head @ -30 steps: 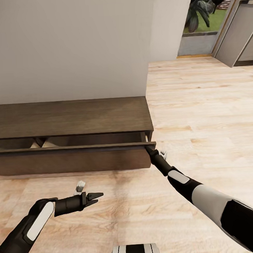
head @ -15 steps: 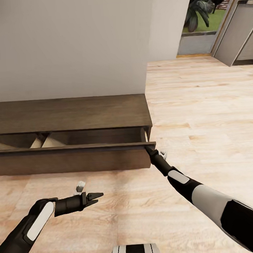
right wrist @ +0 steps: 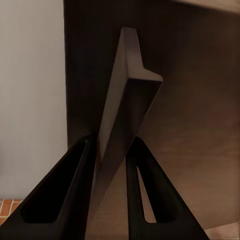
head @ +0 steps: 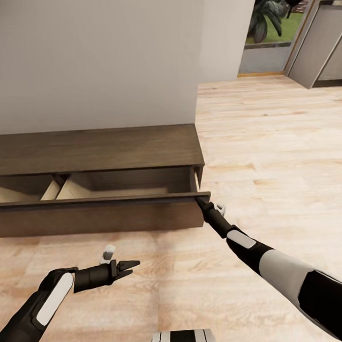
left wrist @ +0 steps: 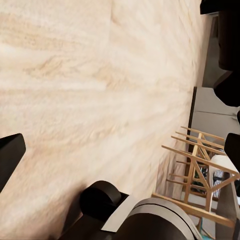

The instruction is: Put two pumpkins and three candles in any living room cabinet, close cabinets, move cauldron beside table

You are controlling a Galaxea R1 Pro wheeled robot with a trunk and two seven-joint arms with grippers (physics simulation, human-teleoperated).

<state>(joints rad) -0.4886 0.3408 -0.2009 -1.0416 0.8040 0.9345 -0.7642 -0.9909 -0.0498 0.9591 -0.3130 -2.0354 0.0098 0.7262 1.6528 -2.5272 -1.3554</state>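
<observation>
As right tool (head: 199, 200) clamps cabinet (head: 93, 151) panel, drawer open

The right arm (head: 280, 268) reached forward and up from the lower right corner of the head view, stretched nearly straight. Its gripper (head: 199, 199) was pinched on the right end of the cabinet's (head: 93, 151) pulled-out front panel (head: 91, 201); in the right wrist view the two fingers (right wrist: 60, 200) pressed against either face of the panel edge. The left arm (head: 42, 305) was bent and held low, its forearm level and pointing right. The left gripper (head: 131, 268) hung above the floor (head: 270, 133) with its jaws parted, holding nothing.
</observation>
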